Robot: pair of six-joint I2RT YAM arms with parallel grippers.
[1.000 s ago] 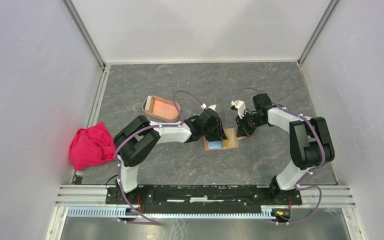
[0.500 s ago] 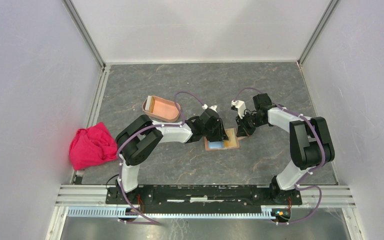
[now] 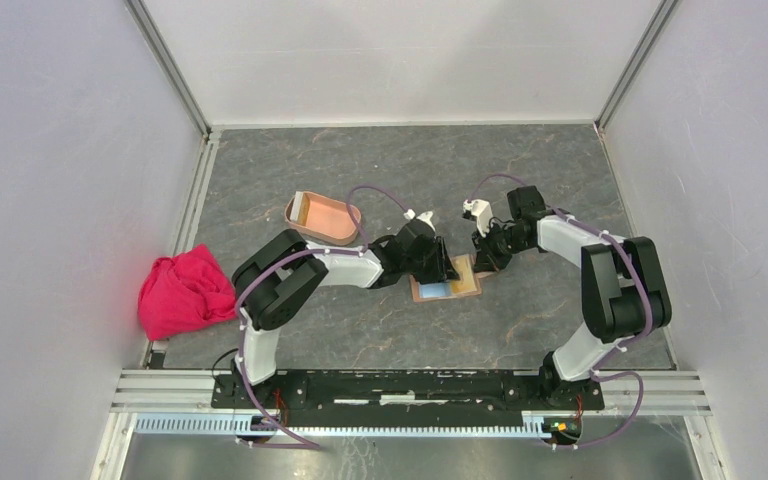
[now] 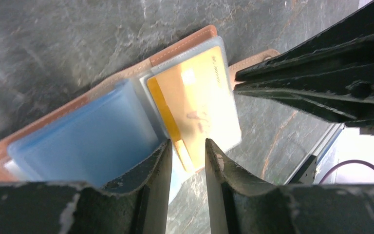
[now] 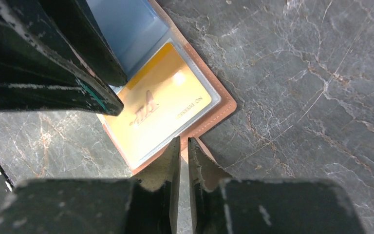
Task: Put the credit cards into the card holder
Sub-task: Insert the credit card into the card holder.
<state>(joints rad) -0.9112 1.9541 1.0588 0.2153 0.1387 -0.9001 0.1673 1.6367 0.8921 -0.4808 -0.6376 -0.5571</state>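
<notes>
Expect light, stiff, slick plastic: pinch an exposed edge. Find orange card (image 4: 195, 102) and blue card (image 4: 87, 131) sleeved in open wallet (image 4: 180, 46) mid-table, tray (image 3: 325, 213) well apart, far left. Note left claw (image 4: 188, 146) slightly spread over orange card's edge, right claw (image 5: 184, 146) pressed nearly together at wallet's edge

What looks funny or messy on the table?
The crumpled red cloth at the table's left edge looks out of place; it is no card thing. The wallet lies open and crooked, with credit cards in its clear sleeves. Nothing looks spilled or broken.
</notes>
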